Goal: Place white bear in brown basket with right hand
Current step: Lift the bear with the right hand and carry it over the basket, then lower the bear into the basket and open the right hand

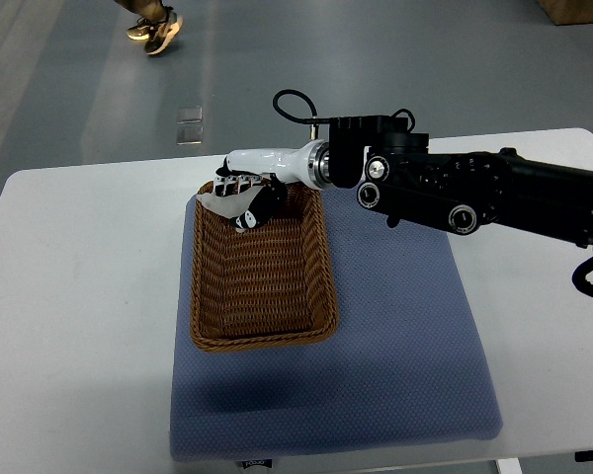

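The right hand (pixel 245 188), its arm reaching in from the right edge, holds the white bear (pixel 245 209) over the far end of the brown basket (pixel 262 286), which sits on a blue mat (pixel 395 336) on the white table (pixel 79 296)

We see our right arm (pixel 494 193) as a black, boxy casing with round silver screws, a black cable looping above the wrist, a white glossy forearm section with a silver ring, and dark fingers on our right hand (pixel 245 197).
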